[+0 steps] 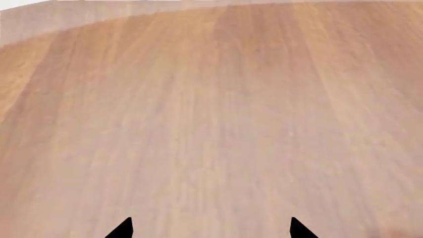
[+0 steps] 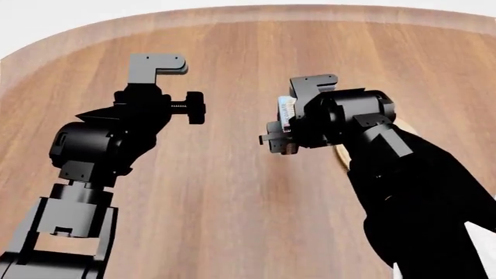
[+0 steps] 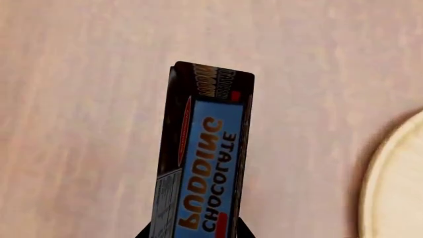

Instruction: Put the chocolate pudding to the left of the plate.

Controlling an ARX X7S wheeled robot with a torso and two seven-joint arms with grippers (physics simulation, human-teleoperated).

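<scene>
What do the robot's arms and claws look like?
Both arms are matte black and dark grey, built from chunky, blocky segments. The left gripper shows two black pointed tips. No cables or markings show.

Two black blocky arms, left gripper point(image 2: 158, 65) black
</scene>
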